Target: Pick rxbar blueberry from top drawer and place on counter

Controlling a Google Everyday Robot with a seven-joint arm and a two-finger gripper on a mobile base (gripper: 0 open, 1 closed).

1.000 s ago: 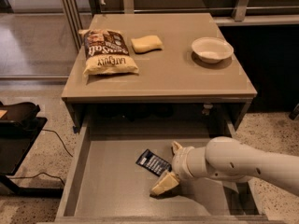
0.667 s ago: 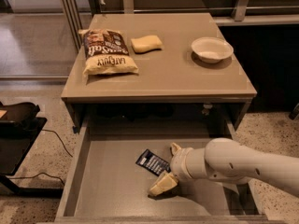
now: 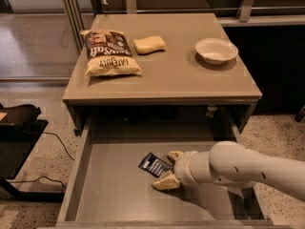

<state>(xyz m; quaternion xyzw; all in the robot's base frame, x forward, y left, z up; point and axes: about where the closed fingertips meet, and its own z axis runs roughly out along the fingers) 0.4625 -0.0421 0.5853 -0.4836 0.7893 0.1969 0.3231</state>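
Note:
The rxbar blueberry [image 3: 154,165] is a small dark navy wrapper with white lettering. It lies flat on the bottom of the open top drawer [image 3: 109,194], near the middle. My gripper [image 3: 169,170] comes in from the right on a white arm, low inside the drawer. Its cream fingers are spread, one fingertip [image 3: 173,155] behind the bar's right end and one [image 3: 163,183] in front of it. The gripper is open and holds nothing. The counter [image 3: 176,75] is the tan tabletop above the drawer.
On the counter lie a brown-and-cream chip bag [image 3: 109,53] at the left, a yellow sponge [image 3: 149,45] in the middle and a white bowl [image 3: 216,50] at the right. A black cart [image 3: 19,128] stands on the floor to the left.
The gripper has moved slightly left, closer around the bar's right end. The bar has not moved.

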